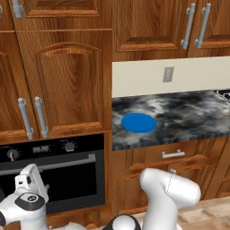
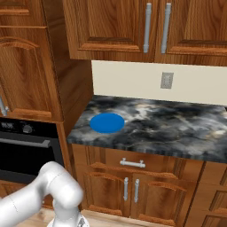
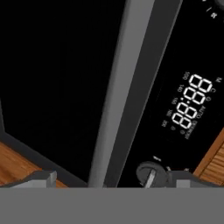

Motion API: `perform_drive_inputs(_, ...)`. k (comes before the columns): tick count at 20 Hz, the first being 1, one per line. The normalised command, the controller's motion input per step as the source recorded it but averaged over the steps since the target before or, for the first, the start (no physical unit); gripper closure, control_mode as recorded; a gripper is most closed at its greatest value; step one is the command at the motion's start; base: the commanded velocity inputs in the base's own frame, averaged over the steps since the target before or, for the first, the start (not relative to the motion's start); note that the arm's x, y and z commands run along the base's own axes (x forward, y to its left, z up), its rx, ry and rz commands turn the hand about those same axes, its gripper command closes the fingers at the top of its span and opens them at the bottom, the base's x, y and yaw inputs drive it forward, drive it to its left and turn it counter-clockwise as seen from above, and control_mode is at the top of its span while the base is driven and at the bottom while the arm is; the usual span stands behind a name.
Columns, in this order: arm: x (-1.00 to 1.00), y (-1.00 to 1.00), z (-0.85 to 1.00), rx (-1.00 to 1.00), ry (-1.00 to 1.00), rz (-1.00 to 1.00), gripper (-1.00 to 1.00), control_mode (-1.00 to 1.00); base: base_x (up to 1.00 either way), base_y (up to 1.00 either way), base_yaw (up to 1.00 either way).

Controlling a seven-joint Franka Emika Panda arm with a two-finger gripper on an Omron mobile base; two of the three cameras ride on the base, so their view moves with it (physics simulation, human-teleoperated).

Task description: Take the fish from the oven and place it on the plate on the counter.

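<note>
Oven (image 1: 54,179) door shut; gripper (image 3: 111,181) jaws wide, empty, still short of bar handle (image 3: 127,92). Next: clamp handle, pull door down.

the oven (image 1: 54,179) door is shut, so its inside is hidden, and the left edge of the left base view cuts its front off. in the hand view the handle (image 3: 127,92) runs out past the top edge and a knob (image 3: 151,175) is cut by the bottom. the display (image 1: 40,149) digits are too small to read from the base. the desk (image 2: 177,128) runs off the right edge of the right base view.
</note>
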Motion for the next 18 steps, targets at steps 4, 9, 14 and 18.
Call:
perform_drive_inputs(4, 0.4, 0.16, 0.0, 0.0, 0.0, -0.01, -1.0, -1.0, 0.0, 0.0, 0.0)
perform_drive_inputs(9, 0.53, 0.48, 0.0, -0.05, 0.0, 0.0, -1.0, -1.0, 0.0, 0.0, 0.0)
perform_drive_inputs(14, 0.24, 0.37, -0.28, 0.0, -0.04, 0.0, -1.0, -1.0, 0.0, 0.0, 0.0)
perform_drive_inputs(18, 0.03, 0.12, -0.36, 0.0, -0.18, 0.01, -1.0, -1.0, 0.0, 0.0, 0.0)
